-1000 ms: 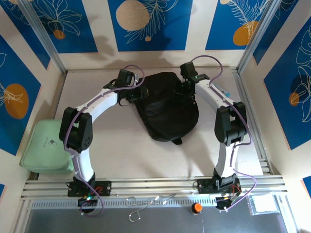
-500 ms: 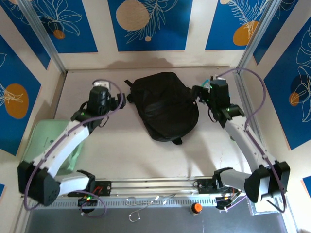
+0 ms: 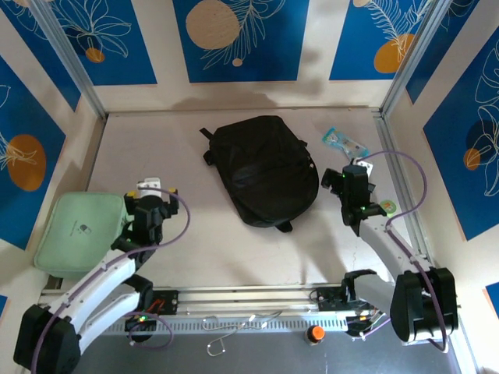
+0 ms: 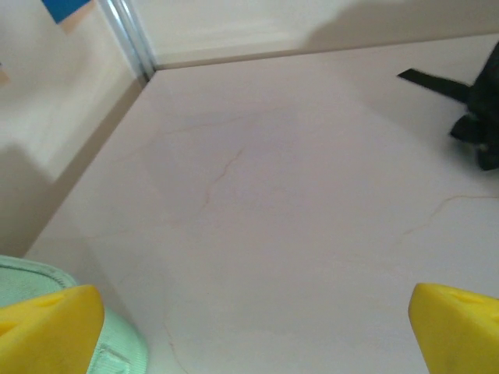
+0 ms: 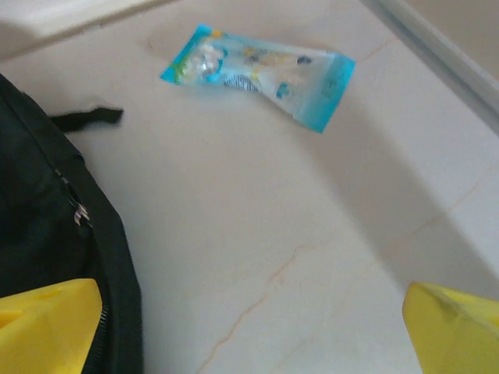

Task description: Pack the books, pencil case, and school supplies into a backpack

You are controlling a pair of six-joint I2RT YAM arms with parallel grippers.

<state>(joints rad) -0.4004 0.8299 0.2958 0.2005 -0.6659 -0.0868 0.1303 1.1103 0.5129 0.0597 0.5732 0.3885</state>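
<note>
Top: backpack point(image 3: 269, 167) lies mid-table, well apart from the green case point(image 3: 78, 232). Left gripper point(image 3: 148, 199) and right gripper point(image 3: 343, 178) both released.
Left wrist: jaws wide over bare table; case at the near-left corner (probably swing left before descending).
Right wrist: jaws wide, blue packet point(image 5: 261, 70) ahead; approach square.

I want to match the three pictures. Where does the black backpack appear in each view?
Top external: the backpack lies in the middle of the picture, toward the far side of the table.
Left wrist: its black edge shows at the upper right border.
Right wrist: its zippered side runs along the left border.
Shared landmark: the pale, veined table.
</note>
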